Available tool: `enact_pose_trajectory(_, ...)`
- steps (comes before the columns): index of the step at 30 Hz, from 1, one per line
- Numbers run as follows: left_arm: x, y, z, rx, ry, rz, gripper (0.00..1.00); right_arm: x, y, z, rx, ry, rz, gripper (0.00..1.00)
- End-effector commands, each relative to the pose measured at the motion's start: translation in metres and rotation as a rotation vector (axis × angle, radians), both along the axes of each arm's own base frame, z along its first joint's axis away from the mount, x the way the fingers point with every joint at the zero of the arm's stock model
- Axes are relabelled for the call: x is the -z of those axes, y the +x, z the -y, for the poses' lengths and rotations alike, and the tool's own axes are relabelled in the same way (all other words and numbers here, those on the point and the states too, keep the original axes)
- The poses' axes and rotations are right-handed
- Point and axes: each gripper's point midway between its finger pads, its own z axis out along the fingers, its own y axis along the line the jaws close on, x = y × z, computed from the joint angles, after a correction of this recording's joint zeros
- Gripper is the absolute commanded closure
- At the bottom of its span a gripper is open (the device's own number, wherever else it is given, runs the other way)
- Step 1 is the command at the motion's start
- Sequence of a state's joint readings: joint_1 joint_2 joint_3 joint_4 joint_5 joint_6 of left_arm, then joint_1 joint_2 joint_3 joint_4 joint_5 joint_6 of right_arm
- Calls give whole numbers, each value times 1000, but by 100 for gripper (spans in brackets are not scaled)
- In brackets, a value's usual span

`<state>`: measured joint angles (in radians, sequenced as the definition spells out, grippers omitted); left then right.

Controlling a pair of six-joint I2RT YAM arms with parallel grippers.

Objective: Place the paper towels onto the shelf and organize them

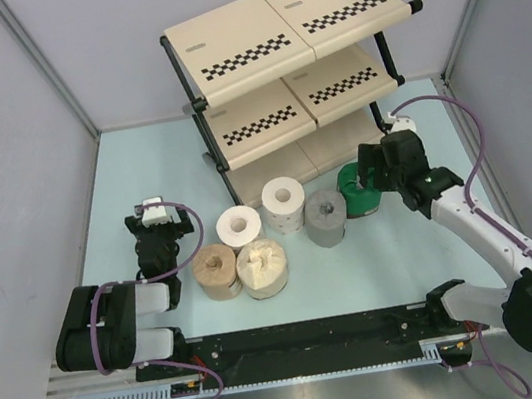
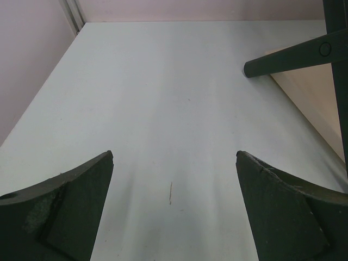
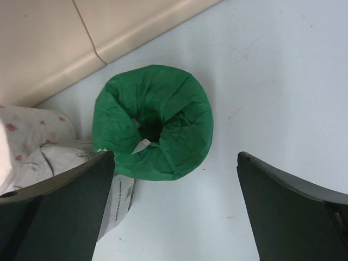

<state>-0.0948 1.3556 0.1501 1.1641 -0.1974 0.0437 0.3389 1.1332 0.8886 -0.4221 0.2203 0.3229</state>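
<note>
While right gripper gapes above, green roll (upright)

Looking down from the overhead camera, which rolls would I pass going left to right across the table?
tan-brown roll → cream roll → grey roll → green roll. I leave out the two white dotted rolls, which overlap these sideways.
</note>
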Motion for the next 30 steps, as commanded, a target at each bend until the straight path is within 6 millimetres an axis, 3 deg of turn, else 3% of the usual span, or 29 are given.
enact_pose_trajectory(1,-19,5,3,17,-13,65,0,-7,12,6,58,2,18,0)
enact_pose_trajectory(22,-19,5,3,17,-13,65,0,20,31,10,134,66,-37,1)
enact_pose_trajectory(30,-19,5,3,17,-11,65,0,-41,29,21,165,122,152,2)
